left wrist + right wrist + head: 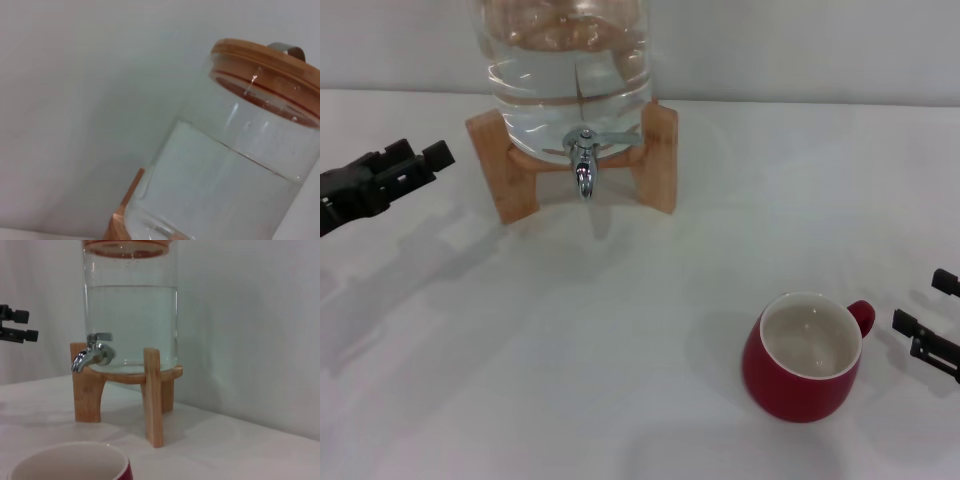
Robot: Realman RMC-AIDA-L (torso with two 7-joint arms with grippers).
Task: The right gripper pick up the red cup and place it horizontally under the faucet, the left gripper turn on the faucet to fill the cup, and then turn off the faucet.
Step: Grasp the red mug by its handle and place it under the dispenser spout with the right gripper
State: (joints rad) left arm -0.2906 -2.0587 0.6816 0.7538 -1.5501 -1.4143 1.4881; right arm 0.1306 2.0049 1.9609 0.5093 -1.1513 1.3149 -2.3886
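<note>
On the white worktop [570,350], a large clear glass water jar [570,60] is carried by a wooden stand [505,165], with the small chrome faucet [583,165] in front. The squat glossy red cup [805,358] is standing upright near the right claw [932,320], whose jaws are released. The pick-up is judged not yet begun; the cup must be grasped next. The left claw [415,160] is parked aside, also released.
</note>
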